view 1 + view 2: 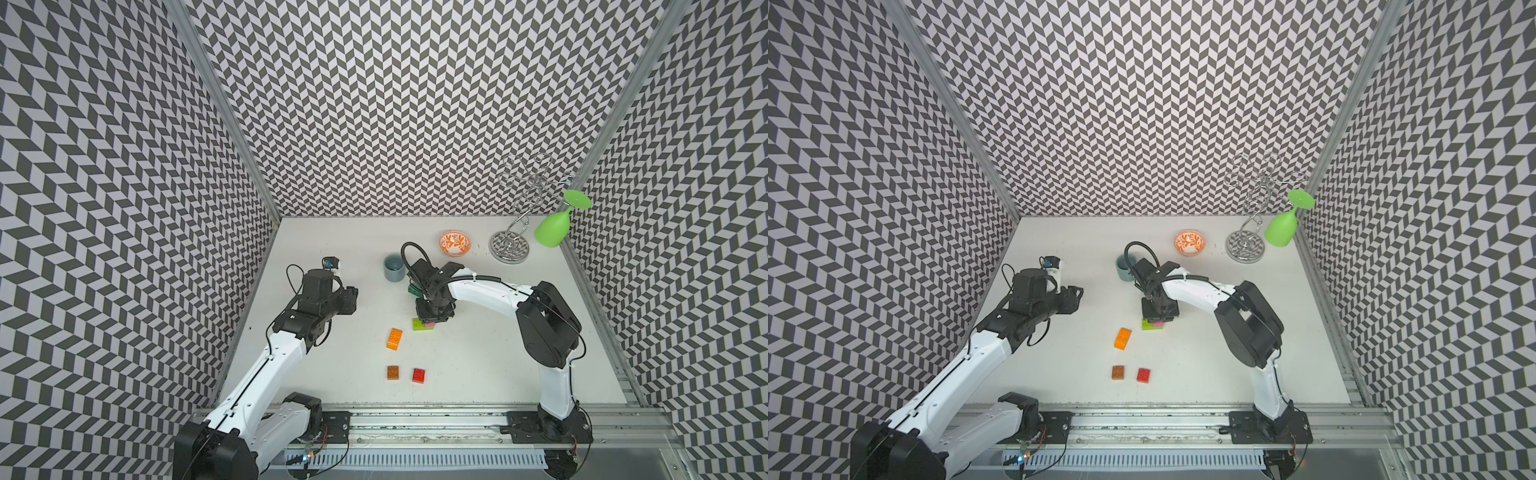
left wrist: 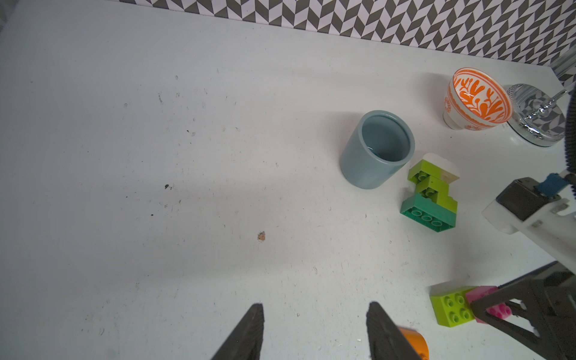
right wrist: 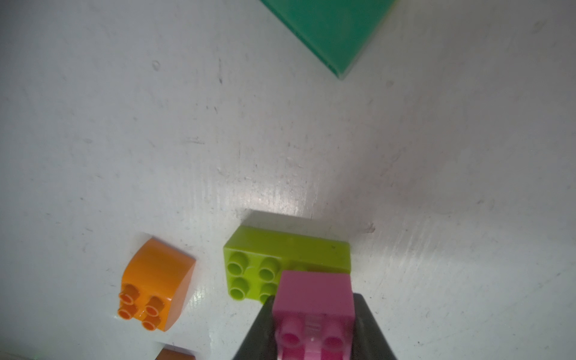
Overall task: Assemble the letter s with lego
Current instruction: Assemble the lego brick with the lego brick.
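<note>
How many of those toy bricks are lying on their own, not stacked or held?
3: an orange brick mid-table, then a brown brick and a red brick side by side nearer the arms' bases. More may be hidden under the right arm.

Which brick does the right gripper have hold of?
The pink brick: it sits clamped in the right gripper, over one end of the lime brick. The orange brick, brown brick and red brick lie loose, ungripped.
</note>
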Controlling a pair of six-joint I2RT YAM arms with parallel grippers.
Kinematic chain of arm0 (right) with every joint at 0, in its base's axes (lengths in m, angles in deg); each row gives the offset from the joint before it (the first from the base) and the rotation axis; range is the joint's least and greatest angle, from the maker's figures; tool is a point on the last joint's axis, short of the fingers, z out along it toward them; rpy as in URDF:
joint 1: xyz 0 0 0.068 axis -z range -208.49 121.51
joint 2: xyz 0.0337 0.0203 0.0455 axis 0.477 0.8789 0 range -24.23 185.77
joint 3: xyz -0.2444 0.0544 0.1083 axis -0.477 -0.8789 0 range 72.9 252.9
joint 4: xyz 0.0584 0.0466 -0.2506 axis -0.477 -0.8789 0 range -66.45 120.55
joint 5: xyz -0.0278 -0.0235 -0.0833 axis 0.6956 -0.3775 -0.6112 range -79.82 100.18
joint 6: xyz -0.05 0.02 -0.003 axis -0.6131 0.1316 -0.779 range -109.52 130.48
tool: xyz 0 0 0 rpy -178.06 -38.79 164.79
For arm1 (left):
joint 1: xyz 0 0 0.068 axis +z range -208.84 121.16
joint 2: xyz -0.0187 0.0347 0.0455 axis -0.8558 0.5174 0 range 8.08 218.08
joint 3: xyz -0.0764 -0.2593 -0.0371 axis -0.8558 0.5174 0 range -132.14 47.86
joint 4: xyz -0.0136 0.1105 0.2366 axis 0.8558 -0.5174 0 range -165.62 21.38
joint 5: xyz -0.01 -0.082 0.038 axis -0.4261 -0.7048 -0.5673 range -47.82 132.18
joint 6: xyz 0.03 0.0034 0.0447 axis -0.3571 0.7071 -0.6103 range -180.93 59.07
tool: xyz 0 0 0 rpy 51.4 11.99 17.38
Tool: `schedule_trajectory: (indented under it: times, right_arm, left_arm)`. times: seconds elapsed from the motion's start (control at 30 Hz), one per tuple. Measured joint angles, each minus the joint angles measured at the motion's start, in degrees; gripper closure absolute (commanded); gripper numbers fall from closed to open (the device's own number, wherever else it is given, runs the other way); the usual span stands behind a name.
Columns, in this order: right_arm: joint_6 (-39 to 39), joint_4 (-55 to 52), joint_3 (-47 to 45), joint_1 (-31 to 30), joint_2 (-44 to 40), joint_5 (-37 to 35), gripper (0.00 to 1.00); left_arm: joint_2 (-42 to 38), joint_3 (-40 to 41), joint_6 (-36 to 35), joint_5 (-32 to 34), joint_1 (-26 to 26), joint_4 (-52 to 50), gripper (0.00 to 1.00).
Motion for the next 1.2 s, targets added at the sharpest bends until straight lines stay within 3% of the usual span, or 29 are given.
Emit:
schedule_trajectory:
  times: [0.33,0.43,0.93,1.2]
  right_arm:
    - [2.29,0.26,0.33,-0.55,0.96,-0.5,1.0]
    - [2.6,0.26,0.33,-0.66,0.98,-0.81,0.95]
    - [2.69,-1.51,2.38,-0.98,1.81,-1.84,0.44]
    - [2.45,-1.51,4.87,-0.94,-0.22,-2.32,0.39]
  left_arm:
    - [-0.07,-0.02,-0.02,0.04,0.22,-0.02,0.44]
    - [-0.17,-0.02,-0.02,0.07,0.22,-0.02,0.44]
    - [-0.81,-0.02,-0.04,0.17,0.33,-0.2,0.39]
    - [-0.83,-0.02,-0.02,0.72,0.33,-0.24,0.39]
